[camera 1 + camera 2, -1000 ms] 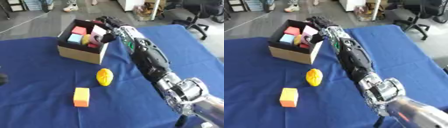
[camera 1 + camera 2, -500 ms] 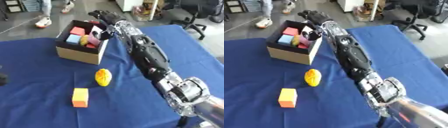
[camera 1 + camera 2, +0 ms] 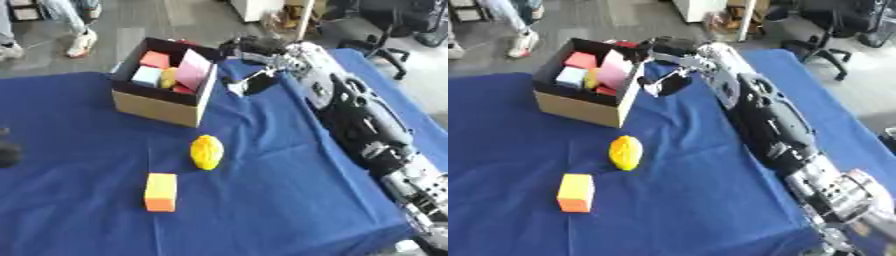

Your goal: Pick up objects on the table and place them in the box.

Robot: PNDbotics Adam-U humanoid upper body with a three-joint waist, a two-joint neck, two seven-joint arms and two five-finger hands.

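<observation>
My right hand (image 3: 254, 70) hangs just beside the box (image 3: 166, 80), fingers open and empty. Yellow oval (image 3: 206, 152) lies on the blue cloth (image 3: 79, 135) below the box, long axis toward it. Orange block (image 3: 160, 192) lies nearer me, likewise lengthwise.

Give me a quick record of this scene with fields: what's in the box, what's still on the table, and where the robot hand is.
box: cardboard box at the far left of the blue tablecloth
in box: pink block, light blue block, red-orange block, and something yellow
still on table: yellow lemon-shaped object, orange block
right robot hand: just right of the box's rim, holding nothing visible
left robot hand: only just in view at the far left edge
</observation>
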